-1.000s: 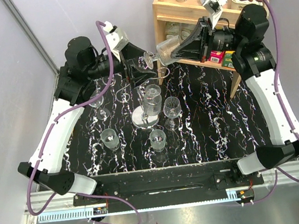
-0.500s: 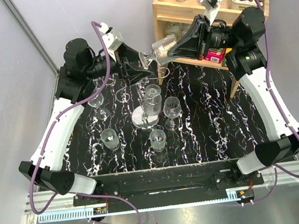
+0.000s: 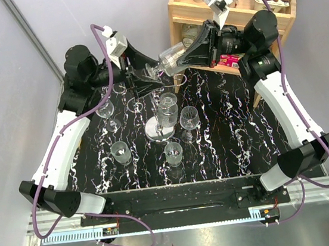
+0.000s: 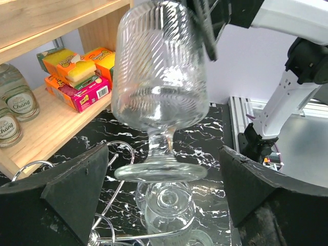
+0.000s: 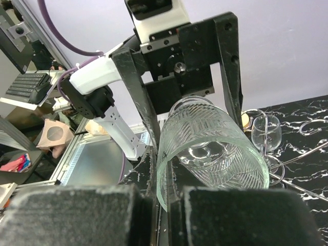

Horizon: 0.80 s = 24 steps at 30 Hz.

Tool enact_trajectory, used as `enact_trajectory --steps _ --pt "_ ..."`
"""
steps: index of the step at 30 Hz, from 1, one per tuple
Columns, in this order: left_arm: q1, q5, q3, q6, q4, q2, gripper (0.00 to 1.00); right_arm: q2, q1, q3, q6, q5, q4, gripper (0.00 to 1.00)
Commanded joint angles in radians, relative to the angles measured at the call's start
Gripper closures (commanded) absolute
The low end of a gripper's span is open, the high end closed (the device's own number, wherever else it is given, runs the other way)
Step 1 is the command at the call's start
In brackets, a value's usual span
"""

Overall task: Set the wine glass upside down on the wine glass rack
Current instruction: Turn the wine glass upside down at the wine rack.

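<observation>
A ribbed clear wine glass [image 3: 171,59] hangs in the air above the back of the table, tilted on its side with its foot toward the left. My right gripper [image 3: 190,50] is shut on its rim; in the right wrist view [image 5: 166,197] the rim sits pinched between the pads, bowl [image 5: 215,148] beyond. My left gripper [image 3: 141,78] is open, its jaws standing on either side of the glass's foot [image 4: 161,171] without touching it. The silver wire wine glass rack [image 3: 159,129] stands below, with glasses hanging on it; its curled arms [image 4: 115,154] show under the foot.
Loose wine glasses stand on the black marbled table [image 3: 231,127]: one far left [image 3: 107,109], one front left [image 3: 120,151], one front [image 3: 173,152], one beside the rack [image 3: 189,119]. A wooden shelf unit [image 3: 181,5] with bottles and boxes stands at the back right.
The right gripper has carried the glass leftward. The left gripper has moved back to the left with it, still open round the foot.
</observation>
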Motion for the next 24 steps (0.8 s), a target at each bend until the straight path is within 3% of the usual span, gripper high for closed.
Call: enact_trajectory --steps 1,7,17,24 --pt "0.026 0.061 -0.026 -0.051 0.113 -0.045 0.09 0.005 0.015 -0.005 0.01 0.017 0.082 1.0" --pt "0.036 0.069 -0.046 -0.047 0.12 -0.043 0.24 0.019 0.024 -0.011 0.036 0.015 0.116 1.0" --pt "0.036 0.076 -0.069 -0.051 0.138 -0.036 0.26 0.031 0.032 -0.017 0.099 0.011 0.186 1.0" --pt "0.04 0.086 -0.066 -0.082 0.166 -0.026 0.39 0.032 0.041 -0.022 0.104 0.009 0.191 1.0"
